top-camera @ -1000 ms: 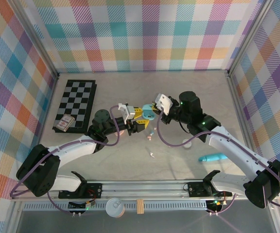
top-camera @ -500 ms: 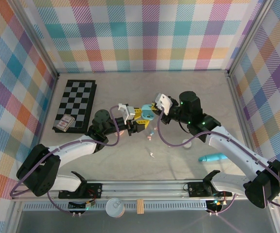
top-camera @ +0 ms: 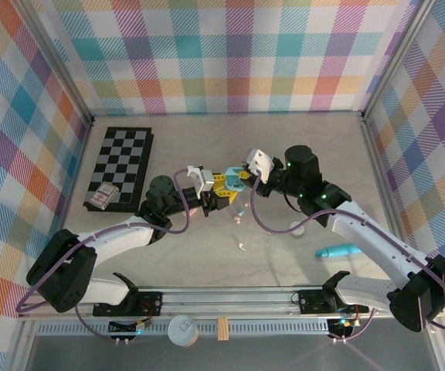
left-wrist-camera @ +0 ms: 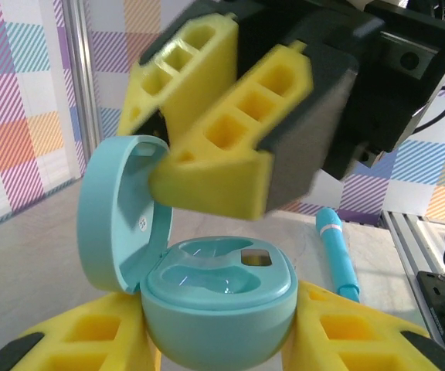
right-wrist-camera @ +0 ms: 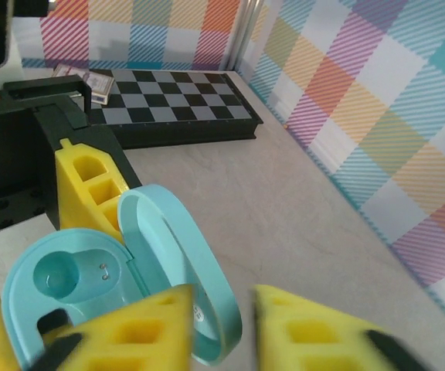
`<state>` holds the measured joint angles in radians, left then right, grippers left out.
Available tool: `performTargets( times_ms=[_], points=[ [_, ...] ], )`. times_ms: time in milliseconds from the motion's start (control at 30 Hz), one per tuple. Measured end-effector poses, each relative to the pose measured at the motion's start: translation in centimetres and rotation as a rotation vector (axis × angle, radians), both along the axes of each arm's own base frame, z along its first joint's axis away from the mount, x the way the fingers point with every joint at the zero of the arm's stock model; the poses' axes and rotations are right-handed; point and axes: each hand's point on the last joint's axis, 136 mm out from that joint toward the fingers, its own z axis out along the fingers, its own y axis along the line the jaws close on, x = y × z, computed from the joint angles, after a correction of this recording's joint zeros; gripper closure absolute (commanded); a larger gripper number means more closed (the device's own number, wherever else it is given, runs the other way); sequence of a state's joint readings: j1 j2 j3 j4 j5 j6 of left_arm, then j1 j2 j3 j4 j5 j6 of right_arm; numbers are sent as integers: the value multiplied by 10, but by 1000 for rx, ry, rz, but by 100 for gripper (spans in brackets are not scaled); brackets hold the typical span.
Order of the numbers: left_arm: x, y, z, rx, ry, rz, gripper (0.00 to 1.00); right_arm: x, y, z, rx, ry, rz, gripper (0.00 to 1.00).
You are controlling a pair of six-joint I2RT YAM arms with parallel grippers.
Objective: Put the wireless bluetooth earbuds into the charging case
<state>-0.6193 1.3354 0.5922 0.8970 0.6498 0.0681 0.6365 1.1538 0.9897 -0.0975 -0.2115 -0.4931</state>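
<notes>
Left gripper clamps teal pebble-shaped plastic charging case, lid open, mid-table. Right gripper above it, fingers parted, empty. Tiny pink stemmed plastic earbud lies just nearer: light, slick, likely flicks away; pinch across bud head.

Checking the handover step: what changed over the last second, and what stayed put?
The right gripper, shut before, has parted its jaws over the charging case; whether it released anything I cannot tell. The left gripper still grips the open case, and the loose earbuds and chessboard lie unmoved.
</notes>
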Motion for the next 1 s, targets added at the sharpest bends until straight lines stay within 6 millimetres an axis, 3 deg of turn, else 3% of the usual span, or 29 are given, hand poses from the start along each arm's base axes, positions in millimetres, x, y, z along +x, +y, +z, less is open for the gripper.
performTargets(
  times_ms=[267, 367, 633, 833, 1000],
  points=[
    [1, 3, -2, -4, -5, 7, 65, -14, -4, 24, 63, -28, 23, 48],
    [2, 5, -4, -3, -3, 12, 65, -20, -11, 35, 123, -29, 32, 47],
    [9, 16, -9, -7, 3, 47, 65, -3, -61, 57, 350, 9, -93, 44],
    [6, 21, -7, -20, 0, 53, 66, 37, -95, 38, 486, 183, -337, 33],
    [1, 25, 2, -34, -21, 54, 66, 67, -112, -7, 514, 418, -545, 35]
  ],
)
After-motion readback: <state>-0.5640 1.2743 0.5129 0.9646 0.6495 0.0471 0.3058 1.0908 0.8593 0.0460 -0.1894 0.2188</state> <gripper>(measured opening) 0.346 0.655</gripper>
